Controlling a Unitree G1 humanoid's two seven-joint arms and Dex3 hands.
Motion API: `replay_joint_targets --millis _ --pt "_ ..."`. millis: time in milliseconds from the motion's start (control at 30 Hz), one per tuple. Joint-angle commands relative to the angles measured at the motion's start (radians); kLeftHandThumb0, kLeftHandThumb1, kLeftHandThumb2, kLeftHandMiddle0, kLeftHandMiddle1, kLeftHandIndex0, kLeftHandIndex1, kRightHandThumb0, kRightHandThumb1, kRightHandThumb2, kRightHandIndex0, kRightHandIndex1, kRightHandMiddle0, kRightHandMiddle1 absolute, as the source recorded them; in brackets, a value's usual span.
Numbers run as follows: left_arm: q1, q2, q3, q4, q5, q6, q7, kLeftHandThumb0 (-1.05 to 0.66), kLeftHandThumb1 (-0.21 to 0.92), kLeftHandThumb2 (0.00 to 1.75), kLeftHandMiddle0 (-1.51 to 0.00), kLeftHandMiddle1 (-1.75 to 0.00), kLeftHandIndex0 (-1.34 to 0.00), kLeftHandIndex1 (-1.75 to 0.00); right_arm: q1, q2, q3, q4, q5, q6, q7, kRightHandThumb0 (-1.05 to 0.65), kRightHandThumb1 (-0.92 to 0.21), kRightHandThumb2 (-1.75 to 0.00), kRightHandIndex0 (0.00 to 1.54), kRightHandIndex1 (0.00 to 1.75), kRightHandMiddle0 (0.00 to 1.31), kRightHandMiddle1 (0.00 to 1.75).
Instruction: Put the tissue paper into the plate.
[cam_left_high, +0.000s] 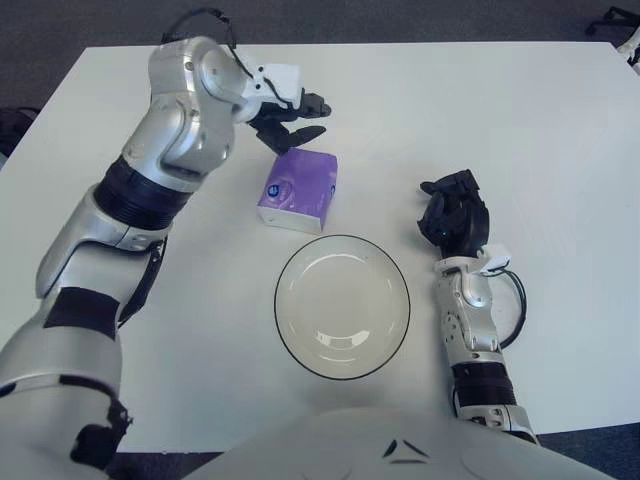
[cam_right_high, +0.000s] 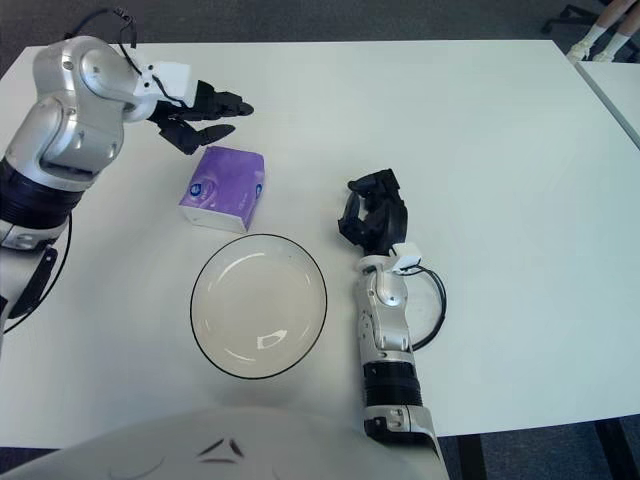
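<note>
**A:** Where was the tissue paper found at this point?

**B:** It was seen lying flat on the white surface, just beyond the plate's far rim. Nothing had been placed in the plate.

**A:** And the hands?

**B:** The left hand was pictured poised just behind the pack, fingers spread, nothing gripped. The right hand was shown to the right of the plate, fingers curled and holding nothing. The grasp, lift and placement were all judged to be outstanding.
</note>
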Motion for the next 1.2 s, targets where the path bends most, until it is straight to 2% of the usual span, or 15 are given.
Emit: replay_joint_targets --millis 0,167,333,433,500,600,800,833,867,900,967,1067,1167 --pt "-0.016 0.060 -0.033 -0.035 0.048 -0.056 -0.019 -1.05 0.92 1.03 0.00 0.00 0.00 0.00 0.082 0.030 -0.006 0.095 0.004 0.125 -0.023 -0.40 -0.57 -1.00 0.64 1.43 0.41 1.75" --pt "-0.099 0.068 -0.075 0.032 0.042 -0.153 -0.120 -1.05 0.92 0.98 0.00 0.00 0.00 0.00 0.086 0.028 -0.016 0.095 0.005 0.115 -0.022 -0.40 -0.59 -0.98 0.64 1.44 0.40 1.75" --pt "-0.106 0.087 -0.086 0.028 0.072 -0.234 -0.131 -1.05 0.92 0.88 0.00 0.00 0.00 0.00 0.088 0.024 -0.018 0.094 0.000 0.117 -0.021 -0.40 -0.60 -0.96 0.62 1.43 0.39 1.75" --pt "-0.046 0.123 -0.061 -0.026 0.091 -0.347 -0.038 -1.05 0.92 0.77 0.00 0.00 0.00 0.00 0.089 0.021 -0.020 0.094 -0.005 0.117 -0.021 -0.40 -0.60 -0.96 0.63 1.43 0.39 1.75" --pt "-0.009 0.139 -0.041 -0.058 0.106 -0.404 0.024 -1.05 0.92 0.61 0.00 0.00 0.00 0.00 0.089 0.021 -0.023 0.095 -0.005 0.116 -0.020 -0.40 -0.60 -0.96 0.63 1.43 0.39 1.75" --pt "0.003 0.150 -0.032 -0.072 0.125 -0.474 0.073 -1.02 0.85 0.44 0.00 0.00 0.00 0.00 0.089 0.022 -0.026 0.095 -0.005 0.116 -0.020 -0.40 -0.60 -0.97 0.64 1.43 0.40 1.75" --pt "0.010 0.214 -0.015 -0.047 0.141 -0.755 0.215 -0.98 0.79 0.36 0.00 0.00 0.00 0.00 0.090 0.021 -0.030 0.094 -0.003 0.121 -0.019 -0.40 -0.59 -0.99 0.64 1.43 0.40 1.75" --pt "0.019 0.258 0.005 -0.011 0.146 -0.869 0.310 -0.98 0.78 0.35 0.00 0.00 0.00 0.00 0.089 0.020 -0.031 0.094 -0.003 0.121 -0.019 -0.40 -0.58 -0.99 0.64 1.43 0.40 1.75" --pt "0.026 0.289 0.021 0.017 0.149 -0.949 0.376 -0.98 0.78 0.35 0.00 0.00 0.00 0.00 0.089 0.020 -0.031 0.095 -0.004 0.121 -0.019 -0.40 -0.58 -0.99 0.64 1.43 0.40 1.75" --pt "0.043 0.333 0.037 0.078 0.179 -1.074 0.523 -0.97 0.77 0.35 0.00 0.00 0.00 0.00 0.088 0.019 -0.032 0.096 -0.003 0.120 -0.018 -0.40 -0.58 -0.99 0.64 1.43 0.41 1.75" --pt "0.052 0.380 0.046 0.177 0.236 -1.238 0.736 -0.96 0.78 0.35 0.00 0.00 0.00 0.00 0.087 0.018 -0.033 0.099 0.000 0.118 -0.015 -0.40 -0.58 -0.99 0.64 1.43 0.41 1.75" --pt "0.008 0.406 0.013 0.311 0.339 -1.403 0.989 -0.95 0.79 0.36 0.00 0.00 0.00 0.00 0.086 0.018 -0.035 0.102 0.006 0.113 -0.009 -0.40 -0.58 -1.00 0.64 1.43 0.41 1.75" --pt "-0.047 0.413 -0.035 0.382 0.443 -1.497 1.171 -0.94 0.80 0.37 0.00 0.00 0.00 0.00 0.086 0.018 -0.036 0.105 0.009 0.110 -0.008 -0.40 -0.58 -1.00 0.64 1.43 0.41 1.75"
